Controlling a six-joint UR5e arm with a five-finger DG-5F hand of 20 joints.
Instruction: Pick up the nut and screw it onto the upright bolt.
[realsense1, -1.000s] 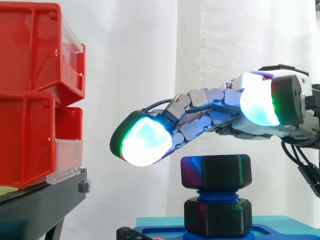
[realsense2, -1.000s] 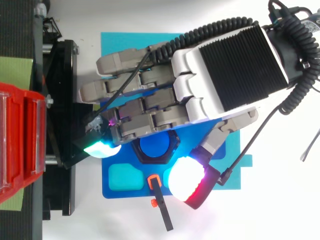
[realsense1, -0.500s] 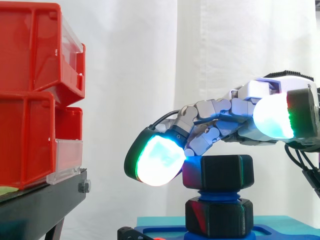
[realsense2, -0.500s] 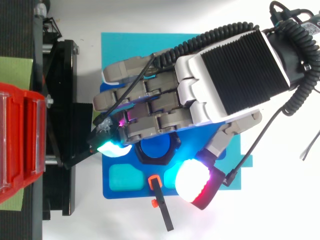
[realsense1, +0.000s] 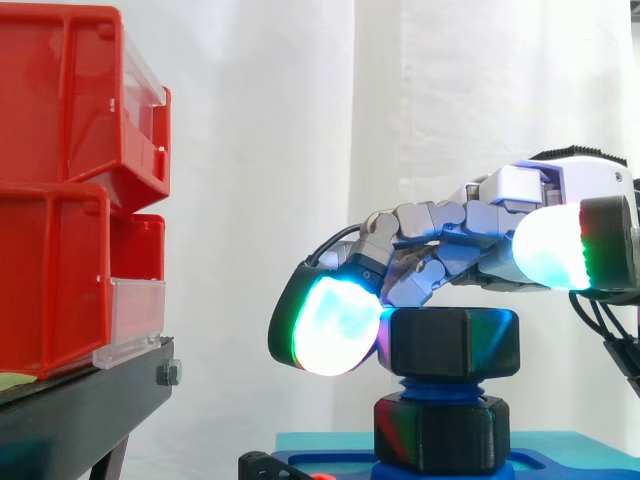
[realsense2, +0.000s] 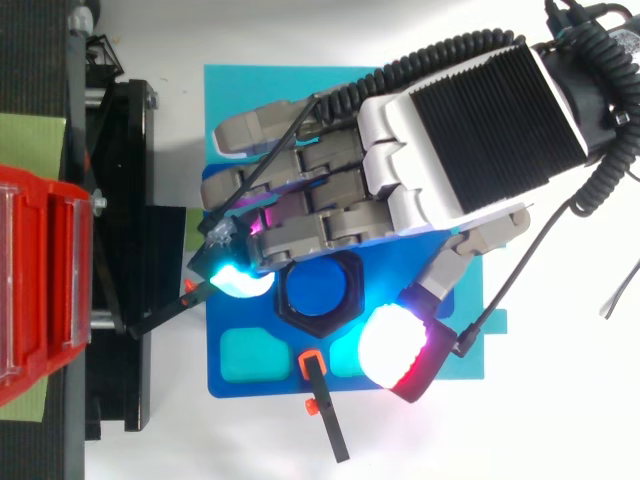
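Hand state: the hand is released, with its fingers loosely bent and gripping nothing; the thumb is spread away from them.
Hand contact: the fingers run along the nut's upper edge in the top view, not across its top. One cyan-green fingertip hangs down at the nut's left face, touching it or just beside it; which of the two cannot be told.
Thumb: its white-glowing pad sits higher than the nut's top face in the side view. In the top view it lies just beside the nut's lower right corner, apart from it.
Hand pose: palm down, back of the hand up. It enters from the right, with the fingers reaching left and drooping at the tips.
Nut: black and hexagonal, flat faces level, bore axis vertical. It is seated on the bolt.
Bolt: blue, threaded and upright, long axis vertical. Its round top shows inside the nut's bore from above.
Base: a black hexagonal base sits under the thread, set in a blue plate on a cyan mat.
Surroundings: red bins on a black stand at left, well apart from the nut. A slim black tool with an orange end lies at the plate's lower edge.
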